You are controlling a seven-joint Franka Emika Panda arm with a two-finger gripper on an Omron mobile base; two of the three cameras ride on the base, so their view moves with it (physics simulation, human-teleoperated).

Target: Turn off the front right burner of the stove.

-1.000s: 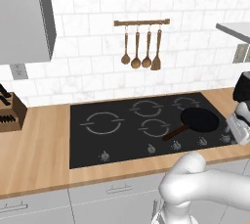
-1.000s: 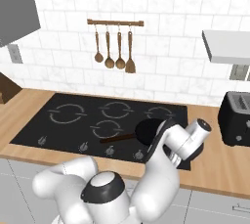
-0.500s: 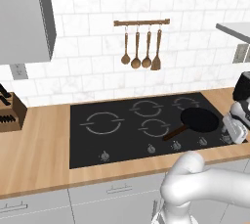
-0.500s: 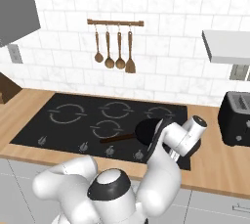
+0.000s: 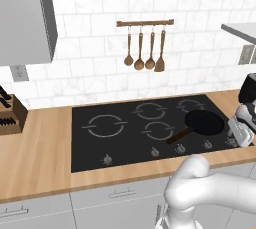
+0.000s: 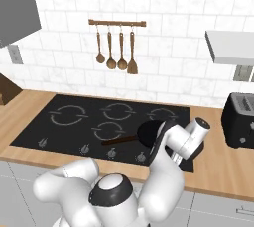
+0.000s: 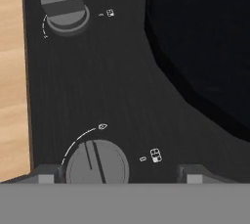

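Note:
The stove (image 5: 135,128) is a black glass cooktop with grey ring burners and a row of small knobs along its front edge. A black frying pan (image 5: 205,122) sits on the front right burner, handle pointing left. My gripper (image 5: 239,134) hangs low over the stove's front right corner. In the hand view the gripper (image 7: 119,175) is open, fingertips wide apart. A round grey knob (image 7: 96,162) lies between them, close to the left fingertip (image 7: 46,174). A second knob (image 7: 63,15) sits farther along the row. The pan (image 7: 210,47) is dark at the upper right.
A black toaster (image 6: 243,119) stands on the wooden counter right of the stove (image 6: 74,122). A knife block (image 5: 7,113) is at the far left. Wooden utensils hang on a wall rail (image 5: 145,23) behind the burners. The counter's front edge (image 7: 12,71) runs beside the knobs.
The hand has shifted slightly left over the stove's front right corner. The pan and everything else stayed put.

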